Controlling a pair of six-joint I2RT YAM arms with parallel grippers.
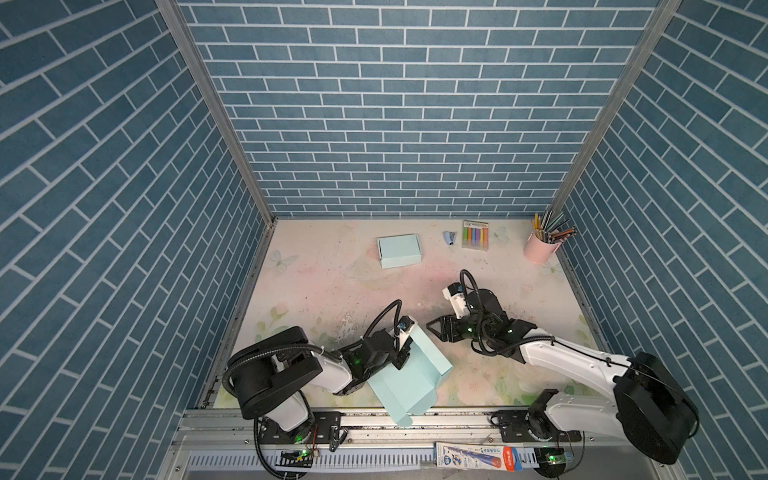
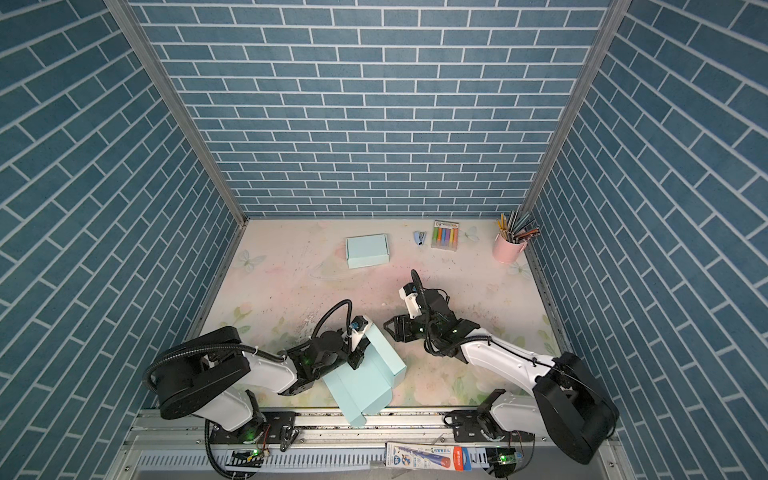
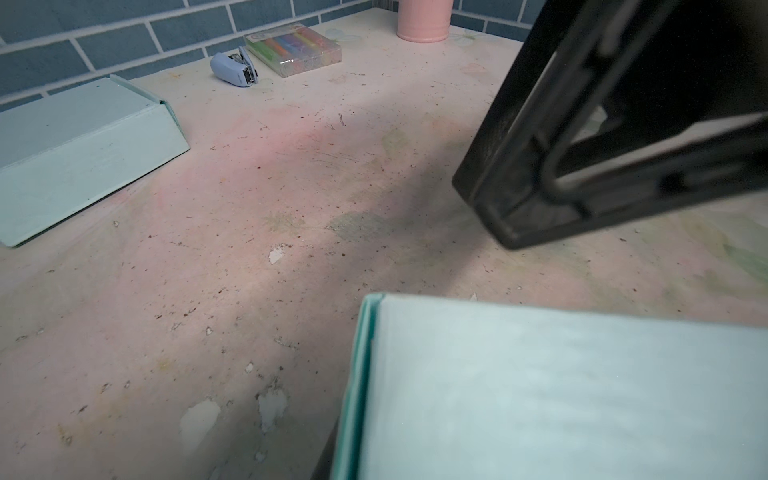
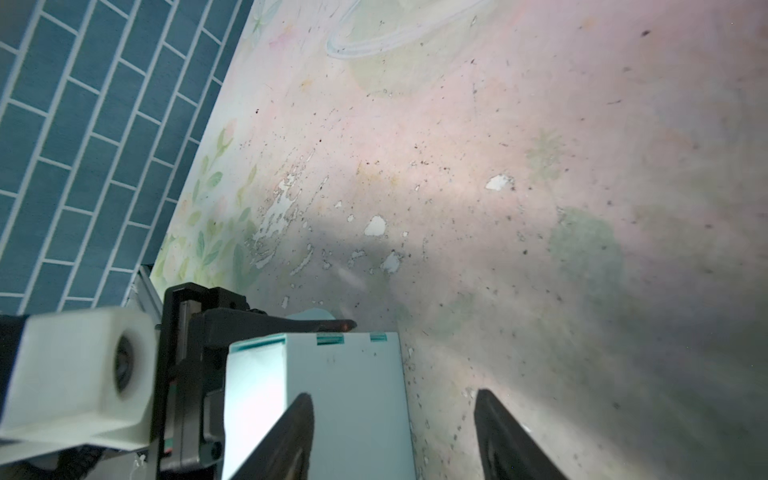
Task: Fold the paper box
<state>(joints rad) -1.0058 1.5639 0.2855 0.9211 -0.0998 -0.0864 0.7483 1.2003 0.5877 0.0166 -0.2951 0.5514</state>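
Folding a wall of the paper box (image 1: 409, 384) seems in hand; whether the left gripper (image 1: 402, 356) clamps it cannot be told. The right gripper (image 1: 434, 330), jaws apart and empty, should next tuck the flap.

A robot lab cell: brick-print panels (image 1: 407, 104) enclosing a scuffed floral tabletop (image 1: 332, 291).

Mint paper box (image 1: 395, 386), blue brick-pattern walls (image 1: 395, 104), pink cup (image 1: 537, 249), floral tabletop (image 1: 316, 291)
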